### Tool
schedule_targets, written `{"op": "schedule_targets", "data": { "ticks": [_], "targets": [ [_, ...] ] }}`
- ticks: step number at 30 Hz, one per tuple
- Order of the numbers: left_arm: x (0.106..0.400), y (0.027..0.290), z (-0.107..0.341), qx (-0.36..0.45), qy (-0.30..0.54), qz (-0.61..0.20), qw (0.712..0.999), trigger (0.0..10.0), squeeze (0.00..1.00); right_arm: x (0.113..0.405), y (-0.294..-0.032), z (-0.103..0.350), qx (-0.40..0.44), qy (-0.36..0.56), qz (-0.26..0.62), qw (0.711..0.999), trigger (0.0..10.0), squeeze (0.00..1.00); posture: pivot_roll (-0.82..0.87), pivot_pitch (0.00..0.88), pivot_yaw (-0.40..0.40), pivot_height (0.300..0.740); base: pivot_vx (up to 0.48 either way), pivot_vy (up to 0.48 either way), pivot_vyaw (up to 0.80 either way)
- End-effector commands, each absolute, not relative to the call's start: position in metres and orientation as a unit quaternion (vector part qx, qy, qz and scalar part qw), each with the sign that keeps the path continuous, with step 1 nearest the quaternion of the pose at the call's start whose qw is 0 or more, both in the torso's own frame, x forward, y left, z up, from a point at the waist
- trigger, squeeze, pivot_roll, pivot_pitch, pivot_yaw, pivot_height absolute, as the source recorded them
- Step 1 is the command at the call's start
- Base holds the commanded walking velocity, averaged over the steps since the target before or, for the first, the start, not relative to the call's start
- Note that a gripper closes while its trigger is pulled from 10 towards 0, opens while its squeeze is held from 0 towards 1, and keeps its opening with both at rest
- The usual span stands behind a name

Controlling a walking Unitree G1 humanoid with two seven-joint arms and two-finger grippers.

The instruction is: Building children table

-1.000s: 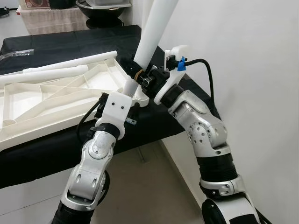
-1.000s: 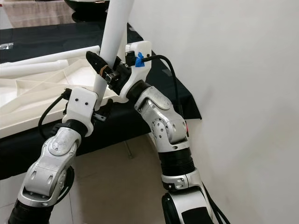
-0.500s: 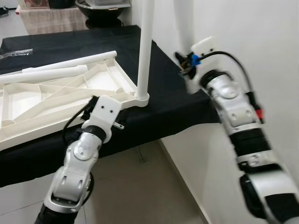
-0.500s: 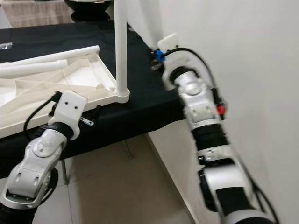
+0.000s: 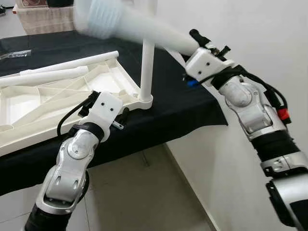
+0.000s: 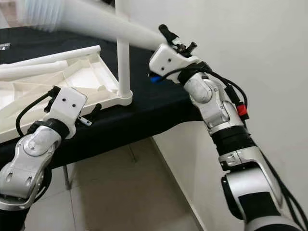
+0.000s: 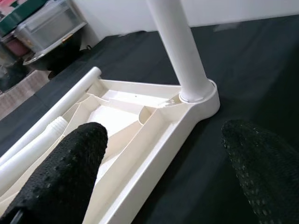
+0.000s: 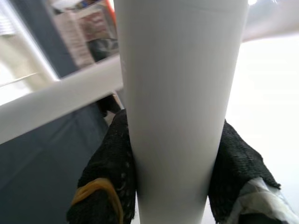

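The white tabletop lies upside down, ribs up, at the centre left of my left eye view, on the black-covered worktop. I count four white legs. One upright leg stands in the corner socket at the tabletop's near right corner, rising out of the top of the frame. Two loose legs lie side by side along the tabletop's far edge, at the upper left. The fourth leg is in my right gripper; it slants from the upper middle toward the upper left corner, blurred, its ribbed end nearest to me.

My right arm comes up from the lower right corner, bent at the elbow, its wrist turned leftward over the worktop's right edge. In my right wrist view my black fingers are clamped on both sides of that leg.

My left arm rises from the lower left, forearm tilted up and to the right, and my left gripper hangs just in front of the tabletop's near edge, below and left of the socket. In my left wrist view these fingers are spread wide apart with nothing between them, pointing at the socket and the foot of the upright leg.
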State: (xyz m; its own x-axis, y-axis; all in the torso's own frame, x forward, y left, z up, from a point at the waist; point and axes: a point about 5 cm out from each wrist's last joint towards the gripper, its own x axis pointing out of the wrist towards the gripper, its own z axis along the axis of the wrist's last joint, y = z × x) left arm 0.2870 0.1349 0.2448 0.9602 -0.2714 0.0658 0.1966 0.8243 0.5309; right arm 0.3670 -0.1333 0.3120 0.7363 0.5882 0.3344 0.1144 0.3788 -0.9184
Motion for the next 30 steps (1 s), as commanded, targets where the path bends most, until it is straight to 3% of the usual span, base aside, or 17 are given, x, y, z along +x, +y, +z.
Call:
{"op": "schedule_targets", "data": {
  "ticks": [1,2,5,11,12,13,15,16,17,18,20,21,22,24,30],
  "targets": [
    [0.282,0.122,0.244,0.277,-0.063,-0.169,0.944,10.0,0.00,0.370,-0.129,0.293,-0.570,-0.303,0.181,0.742,0.0,0.00,0.03,0.158,-0.076,0.740,0.000,0.000,0.00],
    [0.282,0.122,0.244,0.277,-0.063,-0.169,0.944,10.0,0.00,0.370,-0.129,0.293,-0.570,-0.303,0.181,0.742,0.0,0.00,0.03,0.158,-0.076,0.740,0.000,0.000,0.00],
    [0.267,0.096,0.220,0.341,-0.019,-0.267,0.901,10.0,0.00,0.387,-0.124,0.252,-0.638,-0.165,0.228,0.717,0.0,0.00,0.02,0.149,-0.075,0.740,0.000,0.000,0.00],
    [0.262,0.090,0.209,0.345,-0.004,-0.287,0.894,10.0,0.00,0.392,-0.126,0.239,-0.627,-0.115,0.237,0.733,0.0,0.00,0.03,0.147,-0.076,0.740,0.000,0.000,0.00],
    [0.260,0.089,0.208,0.352,-0.004,-0.294,0.888,10.0,0.00,0.394,-0.128,0.238,-0.607,-0.108,0.230,0.753,0.0,0.00,0.03,0.145,-0.077,0.740,0.000,0.000,0.00],
    [0.260,0.089,0.208,0.352,-0.004,-0.294,0.888,10.0,0.00,0.394,-0.128,0.238,-0.607,-0.108,0.230,0.753,0.0,0.00,0.03,0.145,-0.077,0.740,0.000,0.000,0.00],
    [0.263,0.089,0.215,0.333,-0.028,-0.270,0.903,10.0,0.00,0.396,-0.121,0.250,-0.430,-0.121,0.218,0.868,0.0,0.00,0.03,0.144,-0.079,0.740,0.000,0.000,0.00],
    [0.264,0.089,0.218,0.323,-0.038,-0.257,0.910,10.0,0.00,0.396,-0.119,0.254,-0.358,-0.127,0.214,0.900,0.0,0.00,0.03,0.144,-0.080,0.740,0.000,0.000,0.00],
    [0.264,0.089,0.218,0.323,-0.038,-0.257,0.910,10.0,0.00,0.396,-0.119,0.254,-0.358,-0.127,0.214,0.900,0.0,0.00,0.03,0.144,-0.080,0.740,0.000,0.000,0.00],
    [0.267,0.093,0.230,0.299,-0.065,-0.226,0.925,10.0,0.00,0.396,-0.117,0.266,-0.256,-0.148,0.203,0.933,10.0,0.00,0.03,0.142,-0.081,0.740,0.000,0.000,0.00],
    [0.267,0.093,0.230,0.299,-0.065,-0.226,0.925,10.0,0.00,0.396,-0.117,0.266,-0.256,-0.148,0.203,0.933,10.0,0.00,0.03,0.142,-0.081,0.740,0.000,0.000,0.00],
    [0.269,0.096,0.240,0.279,-0.087,-0.197,0.936,10.0,0.00,0.395,-0.117,0.278,-0.186,-0.168,0.189,0.949,10.0,0.00,0.03,0.143,-0.080,0.740,0.000,0.000,0.00],
    [0.269,0.096,0.240,0.279,-0.087,-0.197,0.936,10.0,0.00,0.395,-0.117,0.278,-0.186,-0.168,0.189,0.949,10.0,0.00,0.03,0.143,-0.080,0.740,0.000,0.000,0.00],
    [0.273,0.105,0.260,0.243,-0.129,-0.135,0.952,10.0,0.00,0.390,-0.119,0.295,-0.101,-0.207,0.163,0.959,10.0,0.00,0.02,0.141,-0.081,0.740,0.000,0.000,0.00],
    [0.276,0.110,0.269,0.231,-0.153,-0.101,0.955,10.0,0.00,0.381,-0.115,0.300,-0.060,-0.236,0.173,0.955,10.0,0.00,0.02,0.140,-0.080,0.740,0.000,0.000,-0.54]
  ]
}}
